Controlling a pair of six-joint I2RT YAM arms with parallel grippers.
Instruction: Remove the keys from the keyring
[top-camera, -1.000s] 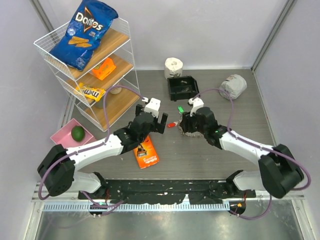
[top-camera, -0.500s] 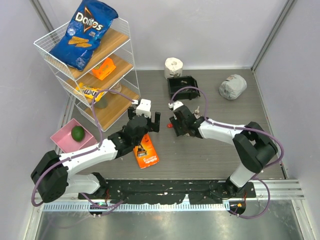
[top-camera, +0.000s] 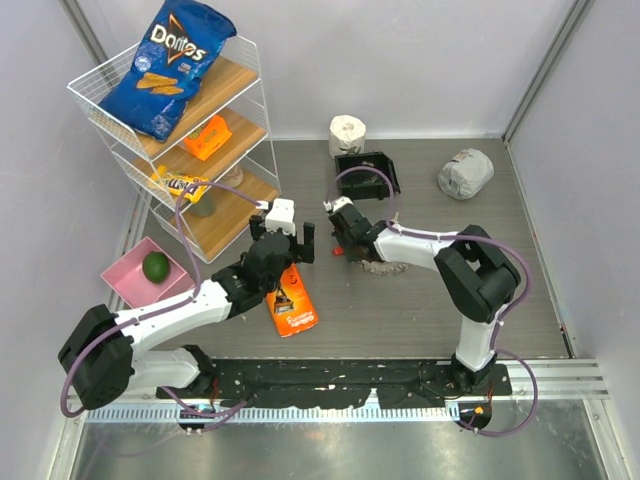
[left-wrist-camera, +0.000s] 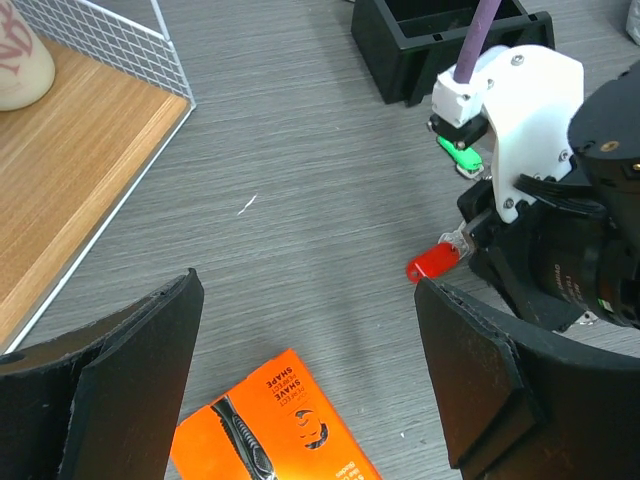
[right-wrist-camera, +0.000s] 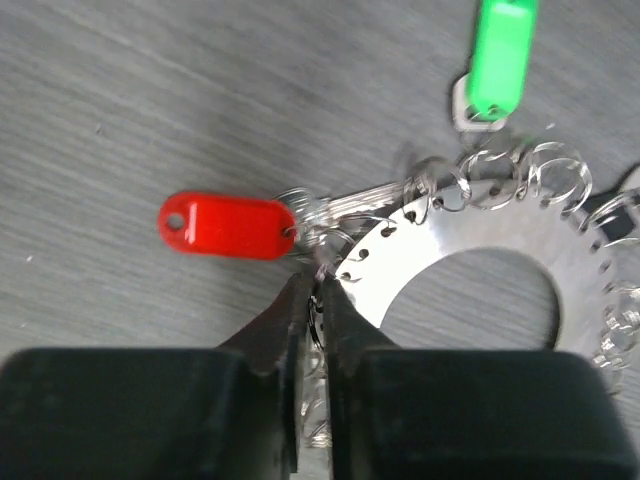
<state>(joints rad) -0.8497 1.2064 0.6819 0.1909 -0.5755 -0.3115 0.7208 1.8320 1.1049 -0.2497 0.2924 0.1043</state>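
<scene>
Flat perforated silvery keyring gripped at its 9 o'clock rim by the right jaws.
One green lime is held in a pink tray; the left jaws are spread open.

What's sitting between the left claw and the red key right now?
Only bare table, as the left wrist view shows: the open left claw hovers short of the red key, and the orange packet lies nearer the front.
</scene>
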